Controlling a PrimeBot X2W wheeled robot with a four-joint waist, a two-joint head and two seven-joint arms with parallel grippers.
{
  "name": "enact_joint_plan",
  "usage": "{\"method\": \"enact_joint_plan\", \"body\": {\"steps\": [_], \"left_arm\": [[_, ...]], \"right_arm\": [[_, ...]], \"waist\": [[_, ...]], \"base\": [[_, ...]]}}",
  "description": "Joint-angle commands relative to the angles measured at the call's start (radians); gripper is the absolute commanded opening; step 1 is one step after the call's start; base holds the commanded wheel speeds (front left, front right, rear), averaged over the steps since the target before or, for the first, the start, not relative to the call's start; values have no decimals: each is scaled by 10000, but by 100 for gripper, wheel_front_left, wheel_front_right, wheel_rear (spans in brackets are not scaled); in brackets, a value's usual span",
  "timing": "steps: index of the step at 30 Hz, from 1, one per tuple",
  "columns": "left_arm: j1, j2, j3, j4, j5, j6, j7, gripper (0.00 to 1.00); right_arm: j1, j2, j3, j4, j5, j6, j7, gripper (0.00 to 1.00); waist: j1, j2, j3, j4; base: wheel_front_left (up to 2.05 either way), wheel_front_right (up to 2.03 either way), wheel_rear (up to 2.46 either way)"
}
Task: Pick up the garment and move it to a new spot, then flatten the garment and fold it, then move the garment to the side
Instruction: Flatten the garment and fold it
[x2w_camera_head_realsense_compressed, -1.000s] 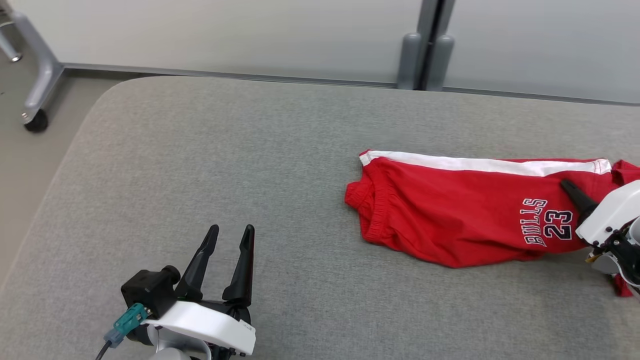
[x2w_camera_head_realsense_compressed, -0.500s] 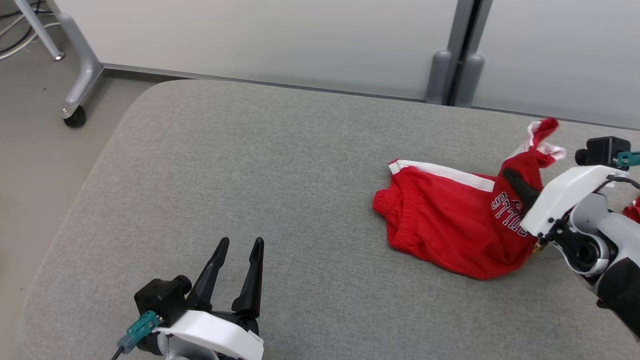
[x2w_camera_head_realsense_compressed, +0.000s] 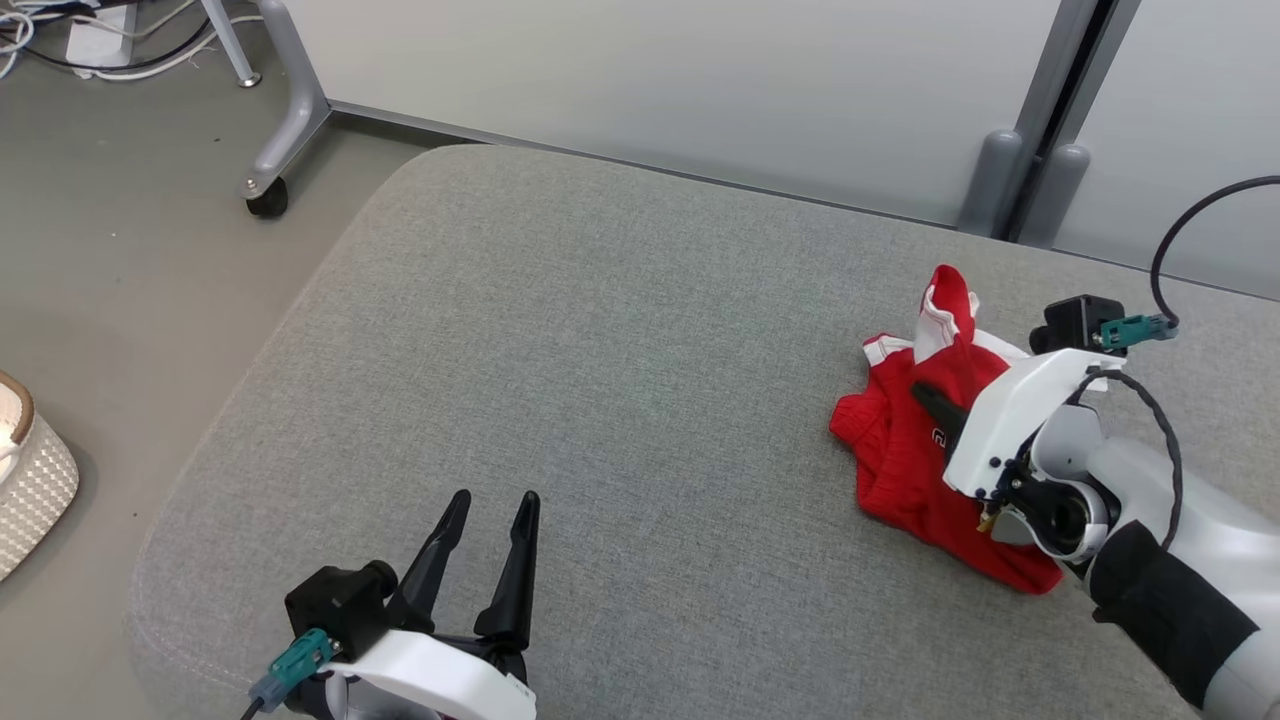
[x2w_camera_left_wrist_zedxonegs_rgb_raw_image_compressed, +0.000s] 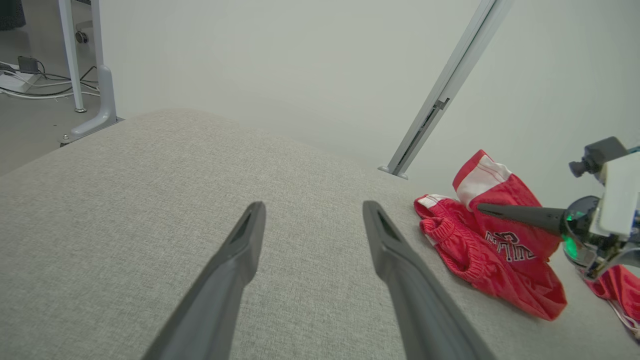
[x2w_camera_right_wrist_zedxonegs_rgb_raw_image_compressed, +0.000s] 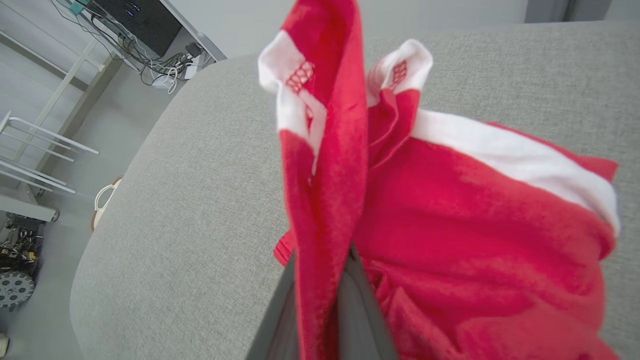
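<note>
The right gripper (x2w_camera_head_realsense_compressed: 922, 392) is clenched on a fold of the red garment (x2w_camera_head_realsense_compressed: 900, 470), which lies bunched at three o'clock on the grey cushion (x2w_camera_head_realsense_compressed: 600, 350), the left gripper (x2w_camera_head_realsense_compressed: 495, 500) is spread wide at seven o'clock, and I cannot tell what is in the basket (x2w_camera_head_realsense_compressed: 35, 480) at nine.

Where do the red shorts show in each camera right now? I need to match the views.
Head view: the red shorts lie right of centre, bunched on the grey cushion, pinched by the right gripper.
Left wrist view: the shorts are at right, beyond the open left gripper.
Right wrist view: the shorts take the centre and right.
Shared landmark: the white-striped hem, raised highest.
</note>
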Motion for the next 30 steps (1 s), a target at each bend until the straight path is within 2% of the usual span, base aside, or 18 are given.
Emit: {"method": "enact_joint_plan", "body": {"steps": [1,2,3,6,11,18,24,30], "left_arm": [[108,37,5,18,19,11,33,100],[104,42,6,18,12,10,33,100],[93,48,7,18,11,17,32,100],[76,93,76,4,3,50,21,100],[173,168,309,-36,-74,142,-8,100],[392,280,725,-272,-96,288,-64,100],[381,234,808,-412,39,216,-83,100],[336,203,889,-482,280,164,-96,100]], "right_arm": [[-63,179,86,187,-31,5,74,44],[-80,255,117,240,-42,5,88,95],[-115,308,135,287,-93,5,17,100],[-116,411,185,109,-146,5,-226,100],[88,199,114,-516,-161,5,-839,100],[391,-721,-276,-1573,-263,5,-2434,100],[760,-1686,-865,-924,-493,5,-3141,100],[1159,-1786,-1365,-421,-747,5,-3264,100]], "waist": [[0,0,-7,-42],[0,0,-12,-90],[0,0,-22,-145],[0,0,-103,-380],[0,0,-358,-789],[0,0,-606,-1587],[0,0,-543,-1831],[0,0,-436,-1767]], "base": [[0,0,0],[0,0,0],[0,0,0],[0,0,0],[0,0,0],[0,0,0],[0,0,0],[0,0,0]]}}
